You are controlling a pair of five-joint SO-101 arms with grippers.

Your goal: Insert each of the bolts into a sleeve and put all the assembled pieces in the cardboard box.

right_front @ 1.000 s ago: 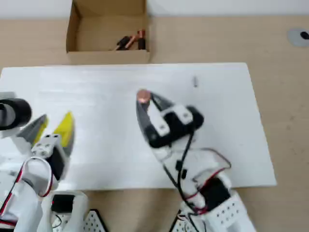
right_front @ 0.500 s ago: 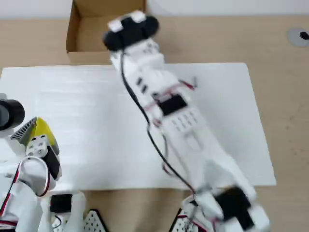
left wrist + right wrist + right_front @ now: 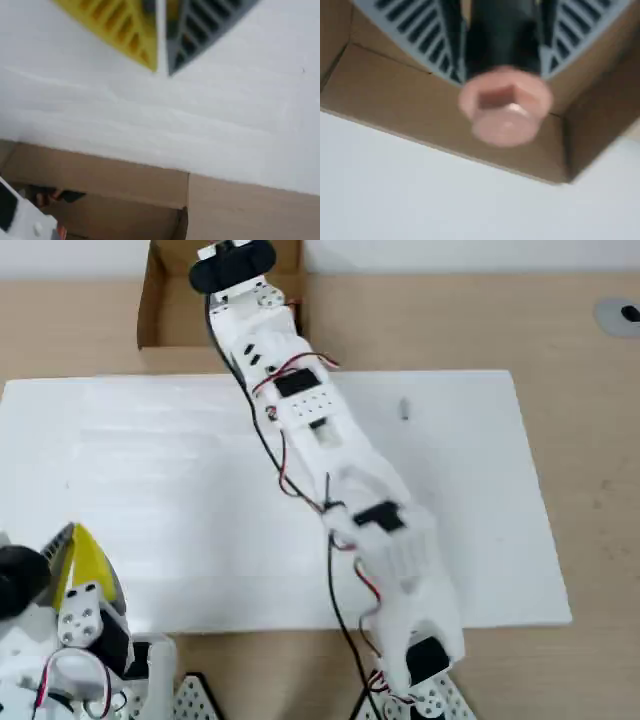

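My right arm stretches across the white board (image 3: 150, 460) to the cardboard box (image 3: 165, 315), with its wrist (image 3: 232, 265) over the box's inside. In the right wrist view my right gripper (image 3: 501, 75) is shut on an assembled piece, a black sleeve with a copper bolt head (image 3: 505, 105) sticking out, in front of a box wall (image 3: 410, 115). My left gripper (image 3: 68, 552), with one yellow and one grey finger, is shut and holds nothing near the board's front left corner. In the left wrist view its tips (image 3: 162, 67) touch, and dark and reddish pieces (image 3: 50, 196) lie inside the box (image 3: 110, 180).
A small thin pin-like thing (image 3: 404, 408) lies on the board's far right part. A grey round object (image 3: 620, 315) sits at the table's right edge. The board's left and middle areas are bare.
My right arm swung from the board's middle out to the box, carrying the sleeve and bolt. My left gripper drew back toward the front edge and went from open to shut.
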